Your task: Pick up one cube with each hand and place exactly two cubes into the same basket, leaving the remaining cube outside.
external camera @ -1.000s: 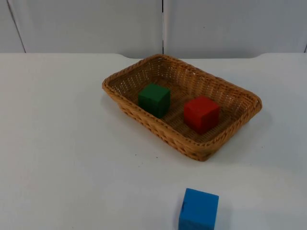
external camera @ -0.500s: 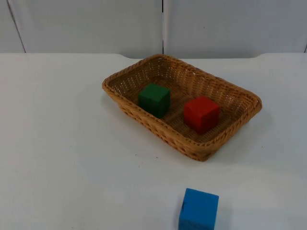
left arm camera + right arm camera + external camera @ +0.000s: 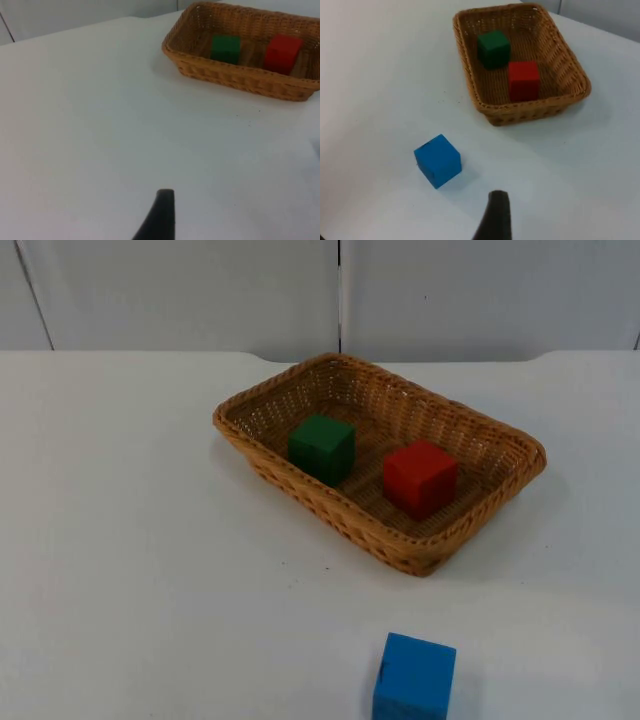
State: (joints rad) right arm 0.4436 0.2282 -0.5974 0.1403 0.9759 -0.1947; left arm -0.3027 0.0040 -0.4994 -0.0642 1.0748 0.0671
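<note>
Inside the wicker basket (image 3: 520,455) sit green cube (image 3: 321,448) and red cube (image 3: 420,478); blue cube (image 3: 414,678), partly cropped, lies outside.

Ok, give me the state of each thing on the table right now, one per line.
Basket: upright on the table, holding two cubes.
Green cube: inside the basket, resting on its floor.
Red cube: inside the basket, apart from the green one.
Blue cube: outside the basket, on the table.

A green cube (image 3: 322,448) and a red cube (image 3: 420,478) sit apart inside the wicker basket (image 3: 265,400); a blue cube (image 3: 414,678) lies outside it.
</note>
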